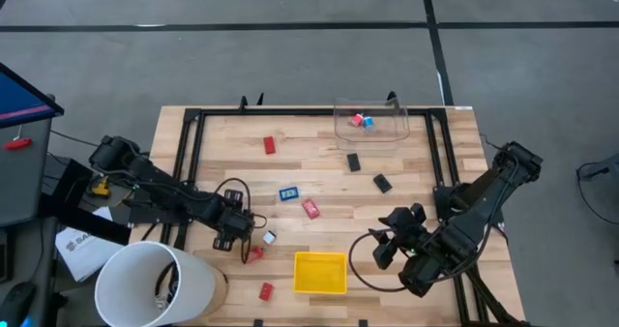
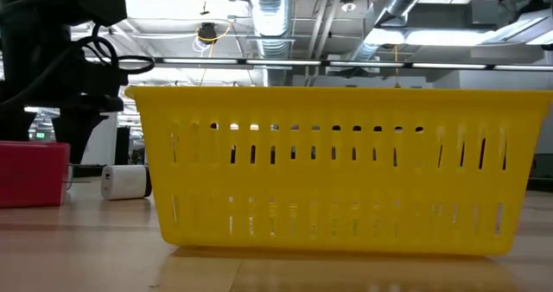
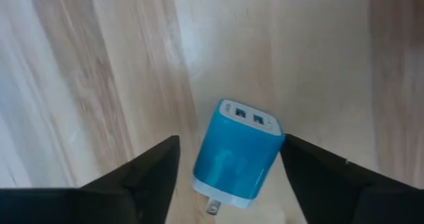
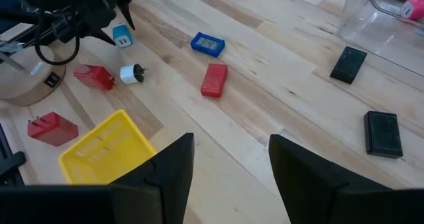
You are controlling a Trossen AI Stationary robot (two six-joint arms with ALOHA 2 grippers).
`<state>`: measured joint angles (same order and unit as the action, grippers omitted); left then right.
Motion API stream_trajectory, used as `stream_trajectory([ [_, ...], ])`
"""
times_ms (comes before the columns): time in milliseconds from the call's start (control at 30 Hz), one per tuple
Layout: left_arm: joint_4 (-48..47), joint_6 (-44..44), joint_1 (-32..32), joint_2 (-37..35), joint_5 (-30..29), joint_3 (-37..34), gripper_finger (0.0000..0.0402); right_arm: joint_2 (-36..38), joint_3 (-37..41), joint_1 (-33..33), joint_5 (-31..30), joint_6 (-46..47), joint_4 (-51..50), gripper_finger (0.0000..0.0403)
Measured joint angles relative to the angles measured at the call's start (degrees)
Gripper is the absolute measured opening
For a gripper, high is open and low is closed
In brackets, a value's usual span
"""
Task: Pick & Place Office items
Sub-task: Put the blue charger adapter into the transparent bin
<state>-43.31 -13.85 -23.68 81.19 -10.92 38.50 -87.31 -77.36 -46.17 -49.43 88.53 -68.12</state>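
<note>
Illumination is even and bright, supplied by overhead ceiling fixtures [image 2: 432,37] visible in the low view. Shadows on the table [image 1: 319,177] are soft. The nearby yellow tray [image 2: 337,167] appears slightly soft-focused; left wrist foreground is blurred.

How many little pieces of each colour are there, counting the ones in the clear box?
Red pieces: 5
Blue pieces: 3
Black pieces: 2
White plug: 1
Total: 11

Two dark six-joint arms, matte black links with blocky joint housings. Black cable loops at both wrists. Left gripper [image 1: 235,232] and right gripper [image 1: 385,245]: flat black wedge-shaped fingers [image 3: 142,174].
</note>
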Motion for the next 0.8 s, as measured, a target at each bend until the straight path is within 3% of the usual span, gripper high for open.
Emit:
stream_trajectory([
  [133, -0.2, 0.0, 0.0, -1.1, 0.1, 0.0, 0.0215, 0.0, 0.0, 0.0, 0.0, 0.0, 0.0, 0.0188],
  [267, -0.2, 0.0, 0.0, -2.2, 0.1, 0.0, 0.0209, 0.0, 0.0, 0.0, 0.1, 0.0, 0.0, 0.0188],
  [600, -0.2, 0.0, 0.0, -2.2, 0.2, 0.0, 0.0257, 0.0, 0.0, -0.1, 0.2, 0.0, 0.0, 0.0188],
  [800, -0.2, 0.0, 0.0, -2.2, 0.7, 0.0, 0.0264, 0.0, 0.0, -0.7, 0.2, 0.1, 0.7, 0.0188],
])
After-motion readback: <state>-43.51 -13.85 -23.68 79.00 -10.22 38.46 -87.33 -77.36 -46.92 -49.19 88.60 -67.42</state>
